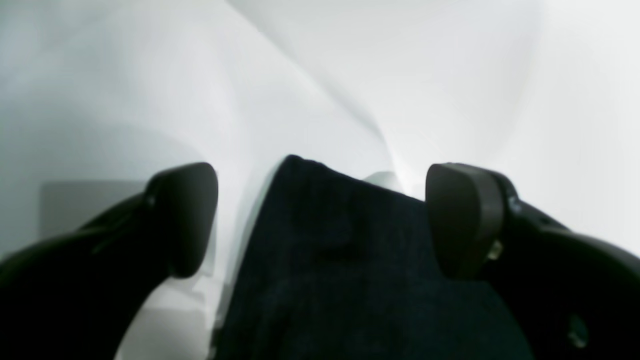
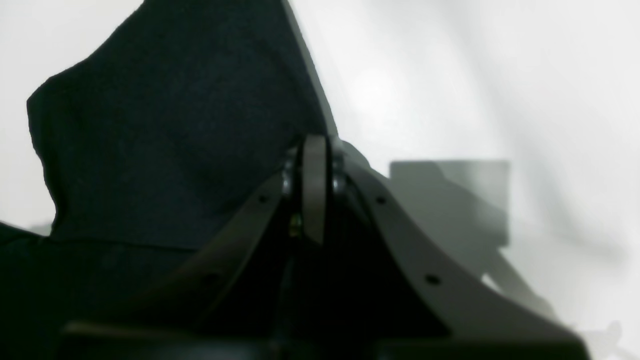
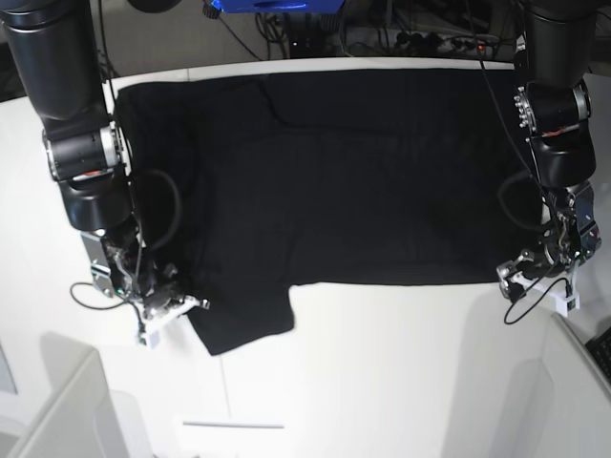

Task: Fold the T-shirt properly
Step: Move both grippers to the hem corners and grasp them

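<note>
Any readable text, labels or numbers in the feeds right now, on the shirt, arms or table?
None can be read.
T-shirt: plain black side up, no print or label showing.
Left gripper and right gripper: no markings legible; both wrist views are blurred.
White table: no text.

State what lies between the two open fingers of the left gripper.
In the left wrist view, black cloth of the T-shirt lies between the open left gripper's fingers, not yet pinched.
</note>
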Motion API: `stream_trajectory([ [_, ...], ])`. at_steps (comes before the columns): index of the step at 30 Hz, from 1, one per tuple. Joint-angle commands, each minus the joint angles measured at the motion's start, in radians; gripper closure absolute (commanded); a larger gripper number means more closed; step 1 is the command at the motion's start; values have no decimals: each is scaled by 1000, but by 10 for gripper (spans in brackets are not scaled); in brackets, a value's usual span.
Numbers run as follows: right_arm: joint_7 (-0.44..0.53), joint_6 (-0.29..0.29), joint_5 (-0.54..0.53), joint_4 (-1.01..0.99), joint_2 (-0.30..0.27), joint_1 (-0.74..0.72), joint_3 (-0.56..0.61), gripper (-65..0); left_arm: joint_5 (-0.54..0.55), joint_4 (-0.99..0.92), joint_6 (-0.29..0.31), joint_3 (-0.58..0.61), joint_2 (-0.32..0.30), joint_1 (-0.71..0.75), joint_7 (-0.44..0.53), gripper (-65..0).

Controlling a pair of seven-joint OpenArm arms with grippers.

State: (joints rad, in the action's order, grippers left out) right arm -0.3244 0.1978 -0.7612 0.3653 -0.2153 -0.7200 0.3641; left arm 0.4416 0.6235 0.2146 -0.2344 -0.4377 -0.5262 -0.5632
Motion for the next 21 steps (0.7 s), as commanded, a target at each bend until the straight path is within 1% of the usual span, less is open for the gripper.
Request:
stream_trajectory([
  [1,-6,-8,4,8,-11,-29,0,0,3,6,3,5,-13,-19,-8,-632],
  [2,-6,-8,4,8,-11,-29,0,0,3,6,4,11,-13,-18,-7,-609],
  [4,-6,-8,4,8,-11,-29,0,0,3,6,6,11,-11,-15,-7,-520],
  [10,-3,-8,4,8,-11,-28,0,0,3,6,7,11,-10,-5,-7,-123],
  [12,-3,-8,4,10,-11,-26,-1,0,3,6,7,13,-10,-5,-7,-8],
  [16,-3,-8,4,48,-11,-23,-7,0,3,9,7,13,-10,-5,-7,0],
  [17,-3,-8,4,70,-23,-14,-9,0,3,17,7,13,-10,-5,-7,0],
  [21,-6,-8,1,186,-55,30,-10,0,10,147,7,2,-10,53,-11,0],
])
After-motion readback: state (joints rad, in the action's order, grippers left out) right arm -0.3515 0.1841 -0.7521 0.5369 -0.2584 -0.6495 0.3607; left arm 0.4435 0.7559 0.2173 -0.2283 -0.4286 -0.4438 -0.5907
